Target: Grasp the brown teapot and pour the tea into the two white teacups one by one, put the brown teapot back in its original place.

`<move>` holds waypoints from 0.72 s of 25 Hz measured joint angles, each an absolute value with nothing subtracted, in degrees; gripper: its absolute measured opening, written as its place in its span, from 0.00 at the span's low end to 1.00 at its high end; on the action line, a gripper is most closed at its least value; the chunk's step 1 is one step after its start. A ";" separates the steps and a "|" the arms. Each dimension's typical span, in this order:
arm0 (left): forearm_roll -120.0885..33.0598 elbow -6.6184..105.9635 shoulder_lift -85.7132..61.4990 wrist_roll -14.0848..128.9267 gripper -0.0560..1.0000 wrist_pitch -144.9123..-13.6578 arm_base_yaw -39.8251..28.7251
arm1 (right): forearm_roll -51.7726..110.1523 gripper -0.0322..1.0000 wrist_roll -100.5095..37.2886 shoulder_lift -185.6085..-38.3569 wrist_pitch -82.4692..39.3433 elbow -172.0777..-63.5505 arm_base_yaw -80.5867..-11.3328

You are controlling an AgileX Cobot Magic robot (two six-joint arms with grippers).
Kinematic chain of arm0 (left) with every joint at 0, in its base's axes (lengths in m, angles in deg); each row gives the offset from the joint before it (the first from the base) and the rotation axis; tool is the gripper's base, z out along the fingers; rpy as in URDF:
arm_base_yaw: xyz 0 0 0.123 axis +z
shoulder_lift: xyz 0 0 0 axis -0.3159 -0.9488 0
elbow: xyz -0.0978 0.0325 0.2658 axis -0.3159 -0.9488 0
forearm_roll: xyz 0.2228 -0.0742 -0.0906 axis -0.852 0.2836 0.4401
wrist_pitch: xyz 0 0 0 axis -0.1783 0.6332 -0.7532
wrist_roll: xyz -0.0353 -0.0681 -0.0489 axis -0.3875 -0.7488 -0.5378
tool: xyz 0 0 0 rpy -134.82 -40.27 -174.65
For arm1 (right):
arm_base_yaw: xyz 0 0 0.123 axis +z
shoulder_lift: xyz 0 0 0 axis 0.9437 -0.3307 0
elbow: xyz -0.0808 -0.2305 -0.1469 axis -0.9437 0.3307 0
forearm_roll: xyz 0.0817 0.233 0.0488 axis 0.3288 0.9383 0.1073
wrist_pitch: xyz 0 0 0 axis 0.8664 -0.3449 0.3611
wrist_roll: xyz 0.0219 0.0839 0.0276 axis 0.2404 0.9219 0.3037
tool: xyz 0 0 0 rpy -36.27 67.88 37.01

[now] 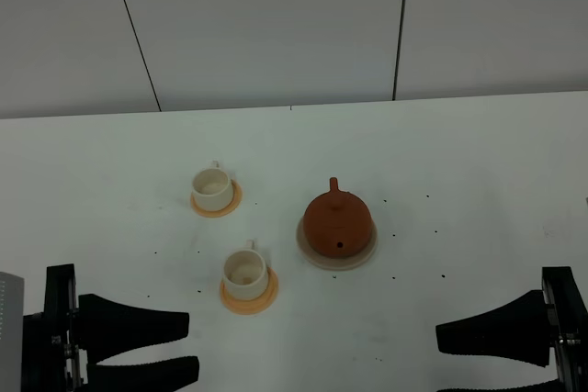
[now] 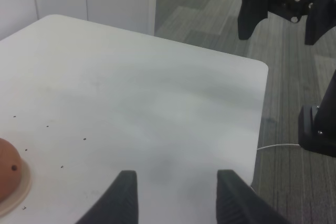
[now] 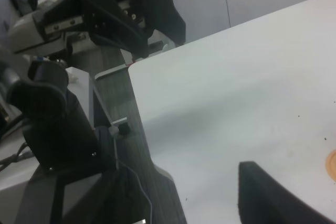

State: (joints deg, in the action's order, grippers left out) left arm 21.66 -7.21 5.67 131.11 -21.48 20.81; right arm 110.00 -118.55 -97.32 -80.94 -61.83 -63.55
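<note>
Two claws wait at the near edge of the white surface (image 1: 478, 162), and neither has hold of anything. At the left, the left claw (image 1: 193, 346) has its fingers well apart and points rightward. Farther in and a little to its right sit the white teacups, the far cup (image 1: 212, 188) and the near cup (image 1: 245, 269), each on an orange coaster (image 1: 265, 298). Right of the cups, just past the middle, the brown teapot (image 1: 338, 220) rests on its beige saucer (image 1: 310, 251). A narrow part juts toward the far side, and I cannot tell whether it is spout or handle. At the right, the right claw (image 1: 441, 362) is spread wide too, nothing between its fingers, pointing leftward. From it the teapot lies far and to the left, with bare surface all the way between. I judge this arm a little nearer and better placed, since the near cup stands close to the left arm's path. The far and right edges lie well apart from the pot, leaving room to lift.
</note>
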 joint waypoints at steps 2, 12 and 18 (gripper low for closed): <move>21.66 -7.21 5.67 131.11 0.45 -21.48 20.81 | 109.85 0.48 -118.55 -97.32 -80.94 -61.83 -63.55; 21.66 -7.21 5.67 131.11 0.45 -21.48 20.81 | 109.79 0.48 -118.05 -97.32 -80.94 -61.83 -63.55; 21.66 -7.21 5.67 131.11 0.45 -21.48 20.81 | 109.65 0.48 -116.93 -97.32 -80.87 -61.83 -63.55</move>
